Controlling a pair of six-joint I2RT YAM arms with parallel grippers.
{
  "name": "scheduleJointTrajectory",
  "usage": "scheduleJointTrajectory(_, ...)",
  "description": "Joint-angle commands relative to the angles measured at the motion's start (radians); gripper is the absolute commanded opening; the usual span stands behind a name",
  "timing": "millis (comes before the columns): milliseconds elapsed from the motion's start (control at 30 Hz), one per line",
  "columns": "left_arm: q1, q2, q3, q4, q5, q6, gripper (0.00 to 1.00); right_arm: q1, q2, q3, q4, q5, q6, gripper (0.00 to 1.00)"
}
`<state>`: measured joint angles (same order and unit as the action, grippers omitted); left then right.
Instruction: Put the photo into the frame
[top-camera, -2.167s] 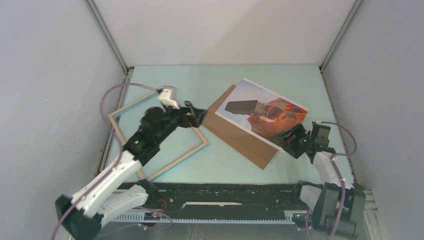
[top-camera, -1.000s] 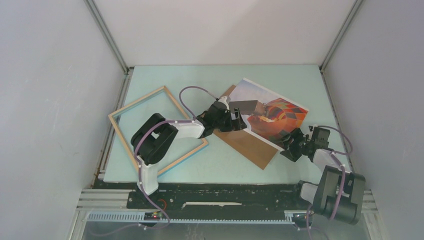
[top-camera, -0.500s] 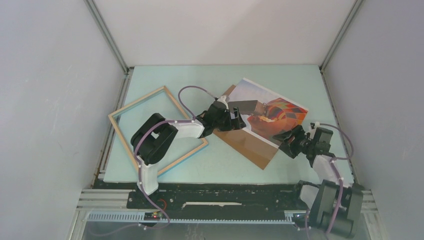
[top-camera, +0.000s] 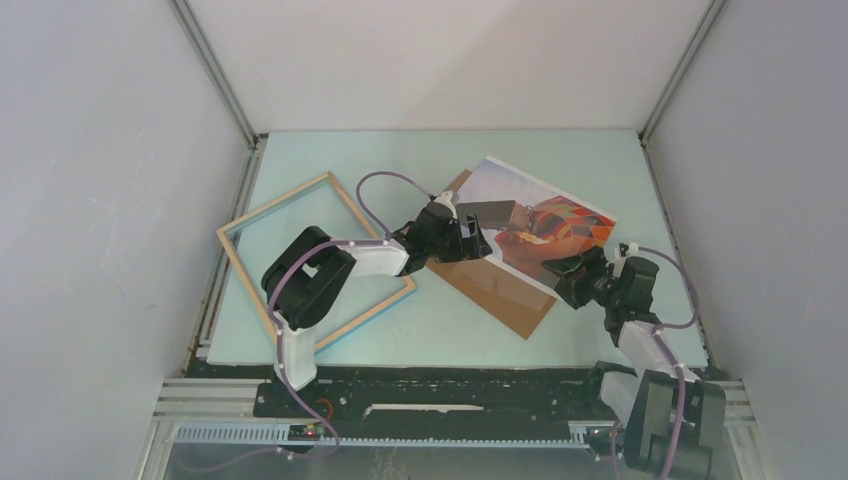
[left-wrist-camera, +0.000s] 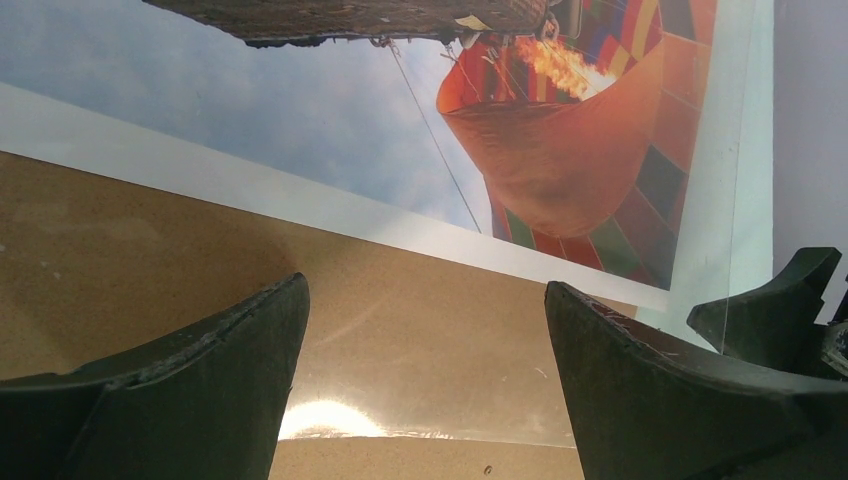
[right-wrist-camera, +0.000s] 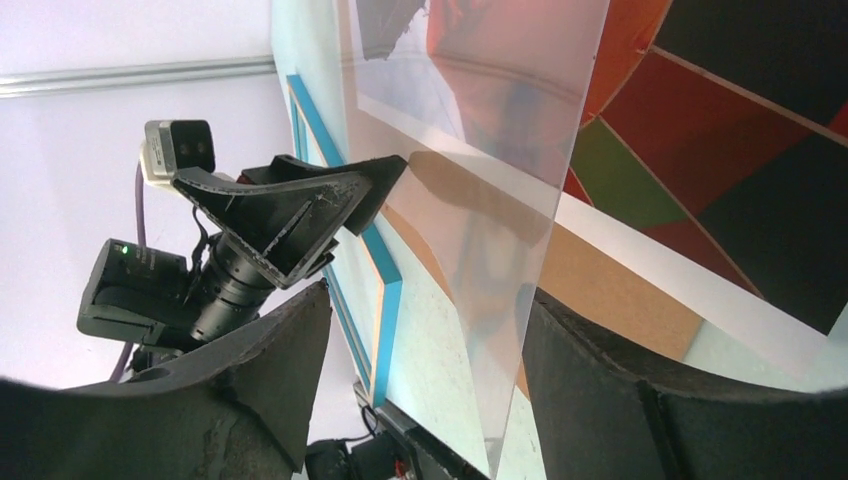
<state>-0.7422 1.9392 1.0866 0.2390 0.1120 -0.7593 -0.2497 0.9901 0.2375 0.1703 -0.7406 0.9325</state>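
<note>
Your left fingers (left-wrist-camera: 190, 380) stand spread wide and hold nothing. Under the gap between them lies the brown board (left-wrist-camera: 420, 330) with a patch of glare on it, and just past the tips runs the white border of the photo (left-wrist-camera: 300, 110), picture side up, its orange balloon towards the right. Your right fingers (right-wrist-camera: 240, 390) are parted too and grip nothing. The edge of a clear sheet (right-wrist-camera: 480, 200) runs through their gap, and you cannot tell from here whether either finger touches it. Beyond that sheet you can see the other arm's fingers and a teal strip of the frame (right-wrist-camera: 385, 290). From above, your left fingers (top-camera: 475, 240) sit low at the left end of the photo (top-camera: 520, 215), and your right fingers (top-camera: 570, 275) sit at its near right edge. The photo lies askew on the board (top-camera: 495, 290), outside the frame, with its far right part reaching past the board. The frame (top-camera: 273, 203) lies flat on the bench (top-camera: 350, 150) to the left, wood side up. The bench shows through its opening, and the left arm passes over its near corner.
</note>
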Motion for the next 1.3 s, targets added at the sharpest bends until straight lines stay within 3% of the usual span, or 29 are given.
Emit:
scheduleJointTrajectory(0,-0.006,-0.017,0.0,-0.026,-0.003,0.014,0.98,0.009,-0.005,-0.043,0.152,0.065,0.084,0.75)
scheduleJointTrajectory(133,-0.005,-0.018,0.0,-0.021,0.002,0.015,0.98,0.007,-0.023,-0.095,0.232,0.139,0.122,0.7)
scheduleJointTrajectory(233,-0.008,-0.023,-0.005,-0.015,0.001,0.018,0.99,0.026,-0.004,-0.101,0.283,0.16,0.136,0.6)
scheduleJointTrajectory(400,-0.02,-0.047,-0.016,-0.003,-0.01,0.038,1.0,0.039,0.045,-0.089,0.299,0.174,0.143,0.33)
scheduleJointTrajectory(467,-0.024,-0.07,-0.029,0.014,-0.014,0.049,1.0,0.047,0.061,-0.094,0.319,0.186,0.157,0.28)
scheduleJointTrajectory(600,-0.025,-0.165,-0.046,0.008,-0.019,0.083,1.0,0.068,0.09,-0.099,0.373,0.195,0.192,0.14)
scheduleJointTrajectory(733,-0.027,-0.353,-0.112,-0.026,-0.068,0.053,1.0,0.076,0.11,-0.096,0.425,0.193,0.24,0.09)
scheduleJointTrajectory(833,-0.026,-0.471,-0.228,0.029,-0.07,-0.042,1.0,0.078,0.108,-0.096,0.469,0.178,0.309,0.0)
scheduleJointTrajectory(1033,-0.031,-0.599,-0.473,0.168,-0.062,-0.341,1.0,0.092,0.011,-0.113,0.492,0.203,0.398,0.0)
scheduleJointTrajectory(1167,-0.063,-0.574,-0.564,0.318,-0.066,-0.535,1.0,0.104,-0.09,-0.139,0.437,0.251,0.433,0.0)
scheduleJointTrajectory(1267,-0.073,-0.453,-0.609,0.573,-0.011,-0.715,1.0,0.105,-0.169,-0.154,0.394,0.27,0.442,0.0)
